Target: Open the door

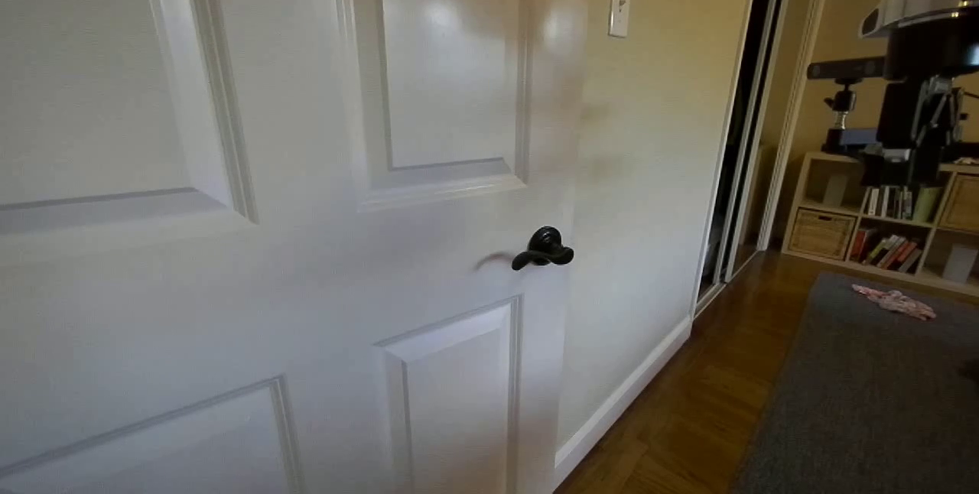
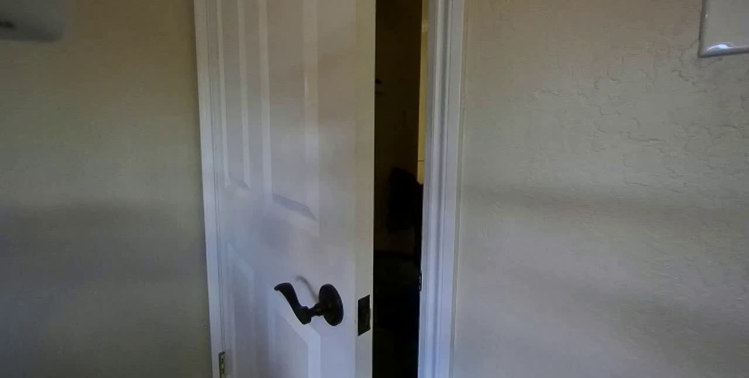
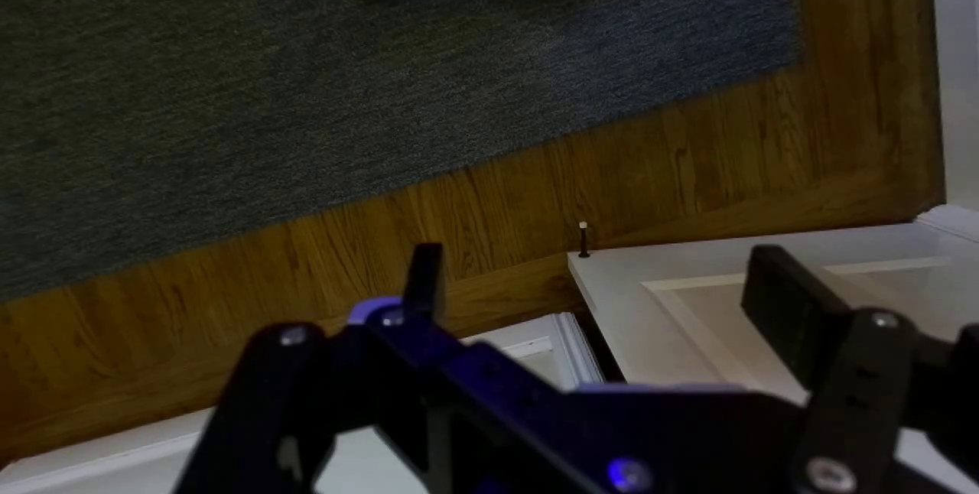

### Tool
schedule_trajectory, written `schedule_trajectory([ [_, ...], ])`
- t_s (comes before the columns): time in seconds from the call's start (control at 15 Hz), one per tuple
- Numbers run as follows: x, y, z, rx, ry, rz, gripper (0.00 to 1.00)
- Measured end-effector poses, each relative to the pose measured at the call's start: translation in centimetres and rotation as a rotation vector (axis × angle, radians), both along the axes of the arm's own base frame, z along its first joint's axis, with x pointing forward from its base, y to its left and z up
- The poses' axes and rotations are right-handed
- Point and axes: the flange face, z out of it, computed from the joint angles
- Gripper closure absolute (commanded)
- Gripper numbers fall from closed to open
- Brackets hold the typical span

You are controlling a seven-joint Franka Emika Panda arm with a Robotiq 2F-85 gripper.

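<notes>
The large glossy white door with raised rectangular panels [image 2: 292, 150] is ajar, so the task looks begun but not finished: in an exterior view a dark upright gap parts its free edge from the white moulded door frame [image 2: 442, 161]. No counter is in view; by the door's own edges, the small black curved lever handle [image 1: 544, 249] sits just in from the free edge. The wrist view shows the black two-fingered robot gripper [image 3: 596, 280] holding nothing, its jaws wide apart, with the door's free corner beyond them, near the long edge of the dark grey woven rug [image 3: 382, 119]. What seems left is swinging the door wider, probably without turning the handle, since the dark latch plate [image 2: 364, 315] stands clear of the frame.
</notes>
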Motion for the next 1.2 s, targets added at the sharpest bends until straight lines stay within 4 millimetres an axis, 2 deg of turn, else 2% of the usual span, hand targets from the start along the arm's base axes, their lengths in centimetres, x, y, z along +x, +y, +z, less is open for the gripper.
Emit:
schedule_trajectory([
  [0.73, 0.2, 0.5, -0.1, -0.001, 0.002, 0.011, 0.00],
  [0.93, 1.0, 2.2, -0.3, -0.010, 0.011, 0.053, 0.00],
  [1.2, 3.2, 5.6, -0.9, -0.030, 0.009, 0.113, 0.00],
])
